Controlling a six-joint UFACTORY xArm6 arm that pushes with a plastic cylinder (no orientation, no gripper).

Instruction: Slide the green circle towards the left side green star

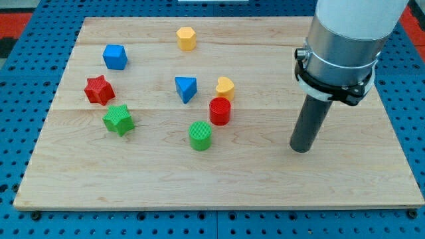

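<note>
The green circle [200, 135] stands on the wooden board just below the red circle [220, 111]. The green star [118, 120] lies at the view's left, below the red star [99, 89]. My tip [301, 149] rests on the board well to the right of the green circle, apart from every block, at about the circle's height in the view.
A blue triangle [186, 88] and a yellow heart [225, 87] sit above the red circle. A blue cube [115, 57] is at the upper left and a yellow hexagon [186, 38] near the top edge. The board [219, 186] lies on a blue pegboard.
</note>
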